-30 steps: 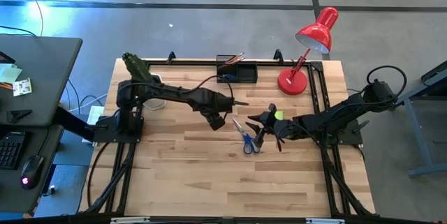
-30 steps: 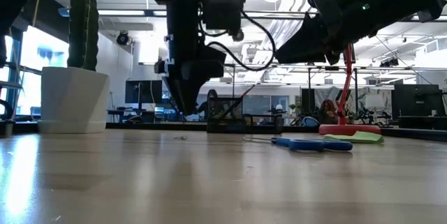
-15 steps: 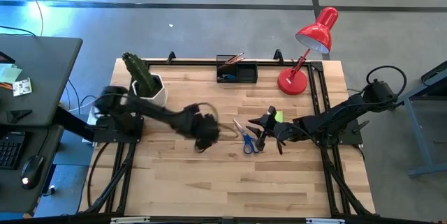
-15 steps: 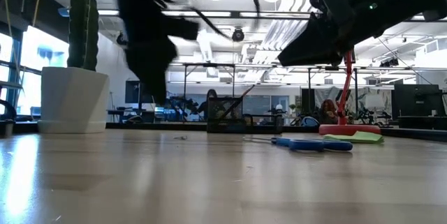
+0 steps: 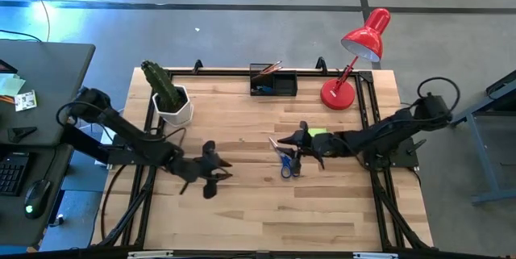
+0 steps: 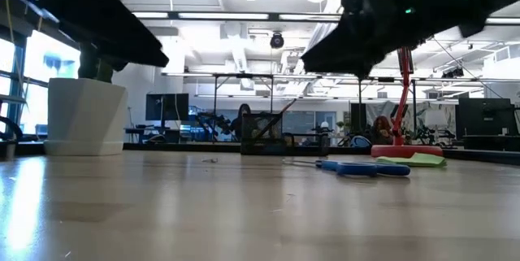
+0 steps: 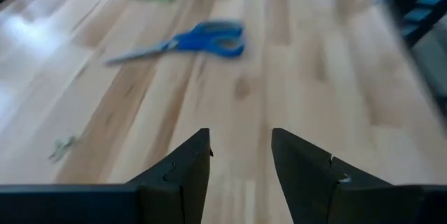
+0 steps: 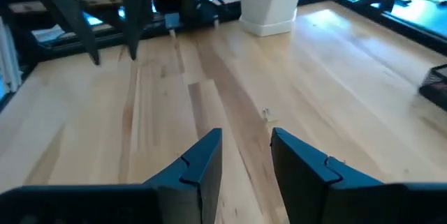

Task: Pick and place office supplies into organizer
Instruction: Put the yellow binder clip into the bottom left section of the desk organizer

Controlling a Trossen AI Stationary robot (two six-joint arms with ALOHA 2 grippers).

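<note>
Blue-handled scissors (image 5: 284, 160) lie flat on the wooden table at its middle; they also show in the left wrist view, scissors (image 7: 188, 39). A lime-green sticky pad (image 5: 317, 132) lies just beyond them, partly under my right arm. The black organizer (image 5: 272, 82) stands at the far edge with pencils (image 5: 270, 68) sticking out of it. My right gripper (image 5: 289, 142) hovers part open well above the scissors. My left gripper (image 5: 219, 174) is part open over the near left of the table, pointing toward the scissors, with nothing between its fingers (image 7: 188, 172).
A cactus in a white pot (image 5: 172, 104) stands at the far left and a red desk lamp (image 5: 348, 65) at the far right. Black frame rails run along the table's sides. Bare wood stretches across the near half of the table (image 5: 274, 219).
My left gripper has swung away from the organizer toward the table's near left, and has tipped from pointing steeply down to a slant about halfway to level, facing the scissors. Its finger gap looks the same. The scissors and pad have stayed where they were.
</note>
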